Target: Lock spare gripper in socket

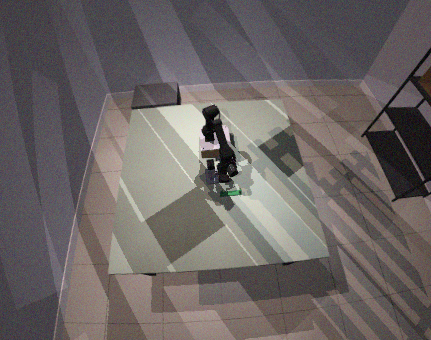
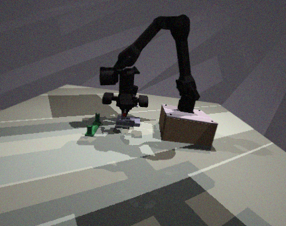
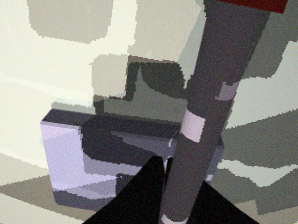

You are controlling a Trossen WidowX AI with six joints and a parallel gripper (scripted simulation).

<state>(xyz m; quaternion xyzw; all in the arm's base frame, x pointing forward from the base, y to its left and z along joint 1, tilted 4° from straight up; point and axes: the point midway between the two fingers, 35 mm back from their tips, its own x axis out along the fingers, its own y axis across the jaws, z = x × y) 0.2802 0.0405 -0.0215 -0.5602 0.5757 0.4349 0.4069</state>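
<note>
The gripper (image 1: 224,178) (image 2: 125,110) (image 3: 162,165) is grasping the lock pin (image 2: 124,115) (image 3: 202,90), just above the mount (image 1: 212,177) (image 2: 133,121) (image 3: 61,162). Probably pin handling is in hand; next move needs careful aligning with the mount, if docking is done.

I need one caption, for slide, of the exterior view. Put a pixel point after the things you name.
Black robot arm on a brown box (image 2: 188,133) reaches down, its closed gripper (image 2: 124,114) over a pale block (image 2: 132,122), a green bracket (image 2: 93,129) standing apart.
</note>
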